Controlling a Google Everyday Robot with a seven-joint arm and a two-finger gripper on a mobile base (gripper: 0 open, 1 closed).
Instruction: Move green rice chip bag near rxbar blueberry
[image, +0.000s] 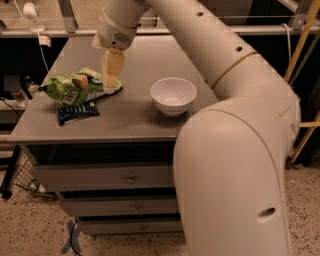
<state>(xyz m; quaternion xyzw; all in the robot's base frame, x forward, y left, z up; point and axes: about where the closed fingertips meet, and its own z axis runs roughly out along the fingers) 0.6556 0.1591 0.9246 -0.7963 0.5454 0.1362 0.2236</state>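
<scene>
The green rice chip bag (75, 86) lies crinkled on the left part of the grey table (145, 120). The rxbar blueberry (77, 112), a small dark navy bar, lies just in front of the bag, almost touching it. My gripper (111, 84) hangs down from the arm at the bag's right end, its pale fingers (112, 70) pointing down close to the bag's edge. I cannot tell whether it touches the bag.
A white bowl (173, 95) stands on the table to the right of the gripper. My large arm fills the right side of the view. The table has drawers below. Dark shelving and a cable lie to the left.
</scene>
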